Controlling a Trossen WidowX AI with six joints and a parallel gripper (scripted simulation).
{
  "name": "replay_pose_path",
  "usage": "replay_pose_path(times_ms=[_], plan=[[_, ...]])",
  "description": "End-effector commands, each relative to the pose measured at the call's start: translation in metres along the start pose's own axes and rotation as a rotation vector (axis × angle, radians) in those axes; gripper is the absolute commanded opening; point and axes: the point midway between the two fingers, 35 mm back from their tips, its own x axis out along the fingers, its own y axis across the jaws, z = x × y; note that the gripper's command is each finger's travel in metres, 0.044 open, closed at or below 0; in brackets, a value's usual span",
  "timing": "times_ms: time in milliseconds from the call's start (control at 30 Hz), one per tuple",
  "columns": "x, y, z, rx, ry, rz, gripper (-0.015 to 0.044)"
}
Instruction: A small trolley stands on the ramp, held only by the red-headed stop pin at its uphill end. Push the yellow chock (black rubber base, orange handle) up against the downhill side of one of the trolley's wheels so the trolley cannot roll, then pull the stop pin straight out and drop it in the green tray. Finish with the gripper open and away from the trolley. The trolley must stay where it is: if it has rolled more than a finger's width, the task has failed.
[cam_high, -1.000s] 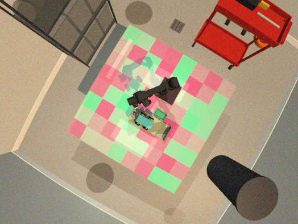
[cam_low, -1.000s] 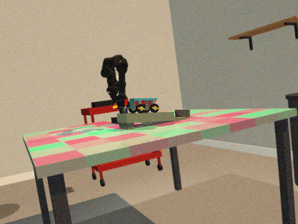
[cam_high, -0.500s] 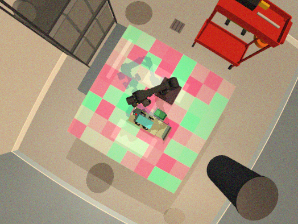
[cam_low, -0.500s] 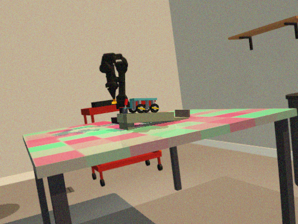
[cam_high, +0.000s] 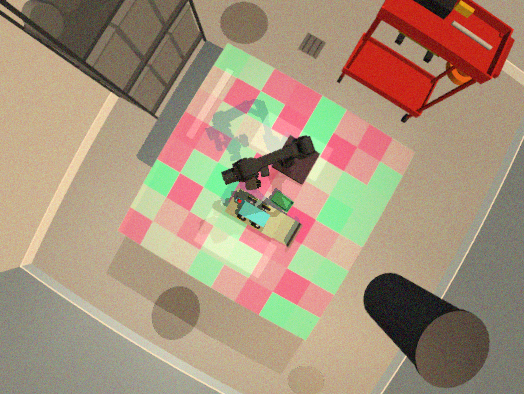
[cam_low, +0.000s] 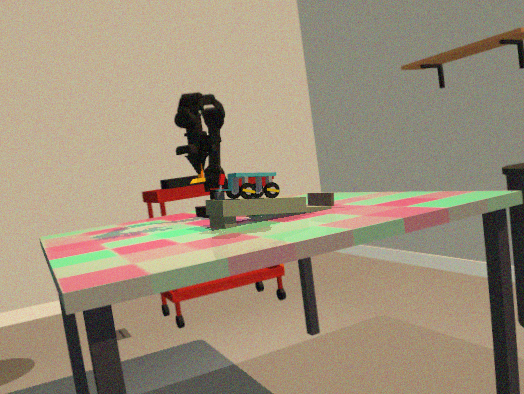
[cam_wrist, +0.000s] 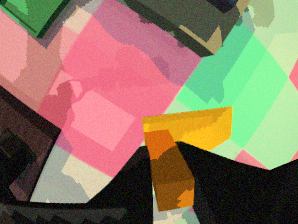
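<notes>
My gripper (cam_low: 201, 169) (cam_wrist: 160, 151) is shut on the orange handle of the yellow chock (cam_low: 198, 180) (cam_wrist: 202, 130). It holds the chock in the air, beyond the ramp's uphill end in the exterior view. The chock's black base cannot be made out. The trolley (cam_high: 254, 213) (cam_low: 252, 175), with a teal top and black wheels, stands on the ramp (cam_high: 280, 228) (cam_low: 260, 207) (cam_wrist: 192, 27). The red-headed stop pin (cam_high: 239, 201) (cam_low: 222, 179) stands upright at its uphill end. The green tray (cam_high: 281, 200) (cam_wrist: 50, 20) lies beside the ramp, on the arm's side.
The arm's dark base plate (cam_high: 306, 167) is on the patchwork table (cam_high: 335, 207) (cam_low: 120, 250), behind the tray. A dark block (cam_low: 320, 199) stands at the ramp's low end in the exterior view. A red cart (cam_high: 390, 75) stands on the floor beyond the table.
</notes>
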Motion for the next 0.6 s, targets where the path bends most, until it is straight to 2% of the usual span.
replay_pose_path(times_ms=[0,567], plan=[[-0.0003,0.0001,-0.0006,0.149,0.003,-0.001,0.0000],[-0.0003,0.0001,-0.0007,0.674,0.000,-0.002,0.0000]])
